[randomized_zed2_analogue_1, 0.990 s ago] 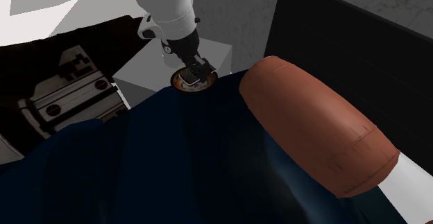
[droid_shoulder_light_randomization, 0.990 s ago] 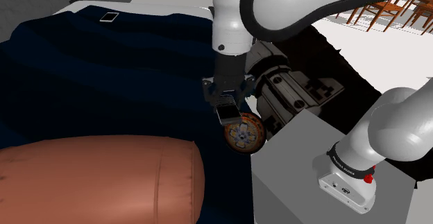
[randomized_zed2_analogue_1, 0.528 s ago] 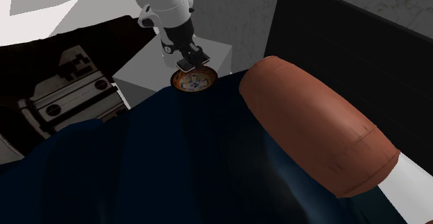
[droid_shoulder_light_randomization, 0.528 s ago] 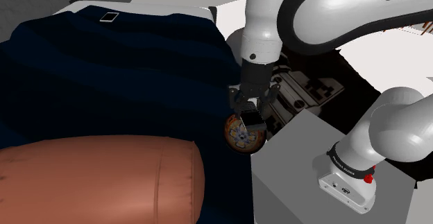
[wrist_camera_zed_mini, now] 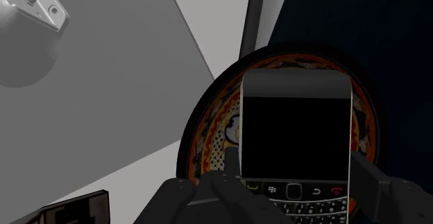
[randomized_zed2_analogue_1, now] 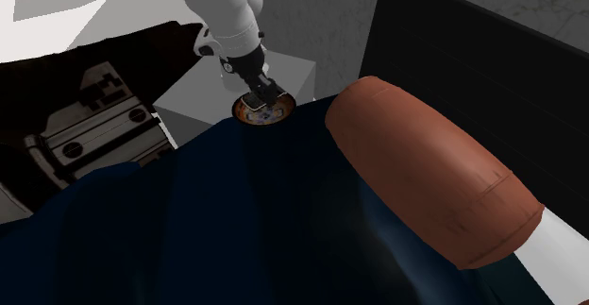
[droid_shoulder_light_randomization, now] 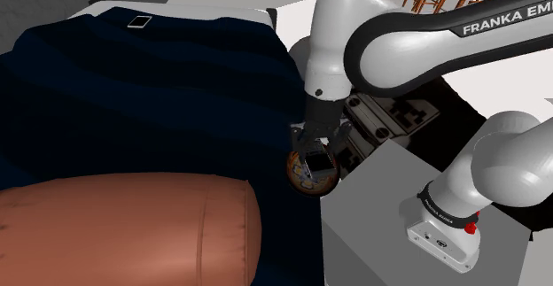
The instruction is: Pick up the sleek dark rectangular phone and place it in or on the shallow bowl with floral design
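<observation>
A dark rectangular phone (wrist_camera_zed_mini: 295, 118) with a black screen and a small keypad is clasped between my black fingers (wrist_camera_zed_mini: 366, 175). My gripper (wrist_camera_zed_mini: 297, 167) is shut on it and holds it just above a shallow bowl (wrist_camera_zed_mini: 208, 129) with an orange, floral-patterned inside. The bowl (droid_shoulder_light_randomization: 309, 176) rests at the edge of the navy blanket, beside the stand. In the shoulder view the gripper (droid_shoulder_light_randomization: 315, 154) points down with the phone (droid_shoulder_light_randomization: 316, 162) over the bowl's middle. The second exterior view has the gripper (randomized_zed2_analogue_1: 257, 95) right over the bowl (randomized_zed2_analogue_1: 263, 113). Whether the phone touches the bowl cannot be told.
A navy blanket (droid_shoulder_light_randomization: 151, 98) covers the bed. A brown bolster (droid_shoulder_light_randomization: 124, 227) lies at the shoulder view's lower left. A small silver device (droid_shoulder_light_randomization: 139, 20) lies far off on the bed. The grey stand (droid_shoulder_light_randomization: 390, 213) borders the bowl; a grey machine-like object (randomized_zed2_analogue_1: 90, 133) sits beyond it.
My gripper carried the phone toward the shoulder view's right, from beside the bowl to over it, and has come down closer to the bowl. The bowl has not moved.
</observation>
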You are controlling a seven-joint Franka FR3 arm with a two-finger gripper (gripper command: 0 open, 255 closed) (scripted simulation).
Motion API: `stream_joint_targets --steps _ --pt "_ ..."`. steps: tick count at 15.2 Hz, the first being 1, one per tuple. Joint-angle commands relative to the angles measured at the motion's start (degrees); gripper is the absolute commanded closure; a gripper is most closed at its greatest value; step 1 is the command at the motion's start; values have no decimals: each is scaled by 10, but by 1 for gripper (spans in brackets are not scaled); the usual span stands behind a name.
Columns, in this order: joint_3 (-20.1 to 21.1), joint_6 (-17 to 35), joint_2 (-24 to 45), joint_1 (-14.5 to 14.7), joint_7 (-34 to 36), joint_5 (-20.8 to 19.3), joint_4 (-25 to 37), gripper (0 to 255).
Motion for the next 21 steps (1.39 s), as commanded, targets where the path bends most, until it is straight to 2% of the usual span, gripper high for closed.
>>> stream_joint_targets --steps 1,3,11,12,17,21 --pt "5 19 9 0 -2 2 -10 255" --pt "10 40 20 0 -4 4 -20 255" --pt "10 40 20 0 -4 4 -20 255" --pt "10 40 20 0 -4 4 -20 0" --pt "10 40 20 0 -4 4 -20 0" --pt "-14 -40 -7 -8 -2 -12 32 0"
